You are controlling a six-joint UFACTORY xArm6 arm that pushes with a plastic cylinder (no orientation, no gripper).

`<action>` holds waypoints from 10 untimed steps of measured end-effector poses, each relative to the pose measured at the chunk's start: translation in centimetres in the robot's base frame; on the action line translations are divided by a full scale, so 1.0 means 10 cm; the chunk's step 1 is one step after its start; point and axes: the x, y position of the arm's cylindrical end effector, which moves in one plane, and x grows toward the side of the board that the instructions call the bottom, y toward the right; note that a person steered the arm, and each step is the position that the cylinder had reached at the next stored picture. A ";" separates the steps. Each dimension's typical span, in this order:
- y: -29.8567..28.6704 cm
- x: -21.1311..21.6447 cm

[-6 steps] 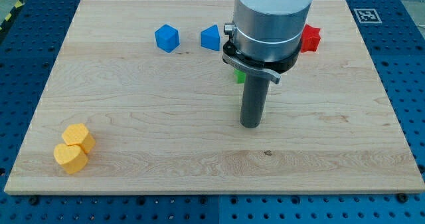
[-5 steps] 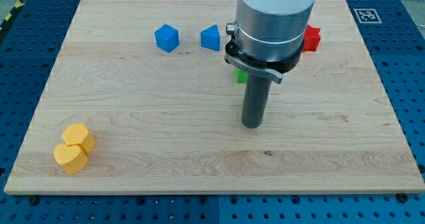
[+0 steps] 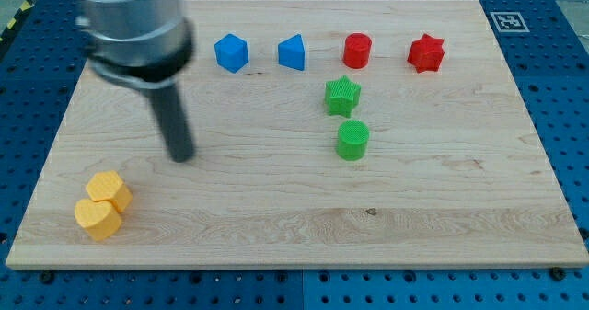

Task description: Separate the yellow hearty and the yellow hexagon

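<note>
The yellow heart (image 3: 98,218) and the yellow hexagon (image 3: 109,189) sit touching each other near the board's bottom left corner, the hexagon just above and right of the heart. My tip (image 3: 181,156) is sweeping over the board, up and to the right of the hexagon, a short gap away from it. The rod is blurred by motion.
A blue cube (image 3: 231,52) and a blue wedge-like block (image 3: 292,52) lie at the top middle. A red cylinder (image 3: 357,50) and a red star (image 3: 426,53) lie at the top right. A green star (image 3: 342,96) and a green cylinder (image 3: 352,140) sit mid-board.
My tip has swept from the board's middle far to the left, toward the yellow pair. The green blocks and red cylinder are now uncovered. No block has moved.
</note>
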 end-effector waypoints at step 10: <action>0.03 1.10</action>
